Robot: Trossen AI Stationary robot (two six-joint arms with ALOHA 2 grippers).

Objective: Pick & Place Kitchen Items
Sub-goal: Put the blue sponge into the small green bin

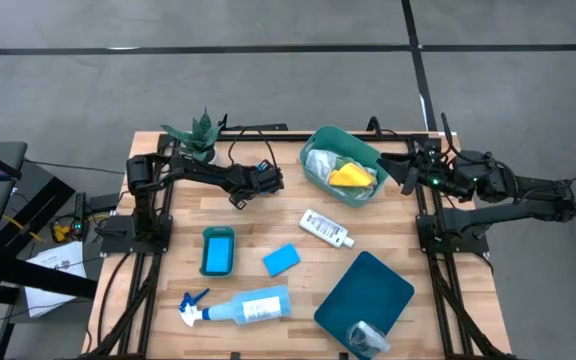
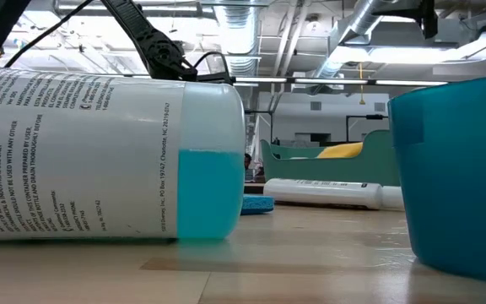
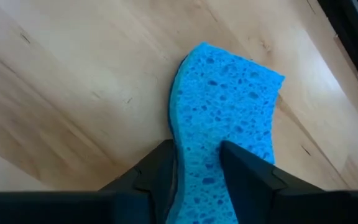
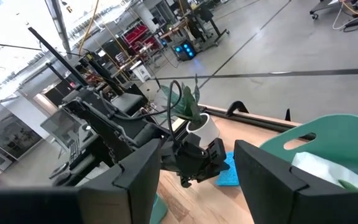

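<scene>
Left gripper point(image 3: 197, 171): two dark fingers point(image 3: 157, 171) pinched on a blue sponge point(image 3: 222, 118), which bulges between them above bare wood. In the high view this gripper point(image 1: 258, 180) sits in the upper middle-left of the frame, just right of the potted plant point(image 1: 198, 130). The right wrist view shows the same sponge point(image 4: 229, 171) in that gripper, beside the plant's white pot.

Right gripper point(image 4: 194, 174): fingers about half open, nothing between them. In the high view it point(image 1: 403, 170) hangs at the upper right, just beside the green tub point(image 1: 318, 140).

Tub contents: white, green and yellow cloths point(image 1: 353, 177).

Table point(image 1: 158, 215), high view:
- white bottle point(image 1: 326, 228) on its side, centre.
- second blue sponge point(image 1: 281, 259) just below centre.
- teal rectangular dish point(image 1: 217, 250) at left-centre.
- pale-blue spray bottle point(image 1: 238, 307) on its side, lower left; it fills the left of the low view point(image 2: 99, 156).
- dark teal tray point(image 1: 368, 290) at lower right, crinkled silver cup point(image 1: 366, 337) at its bottom edge.
</scene>
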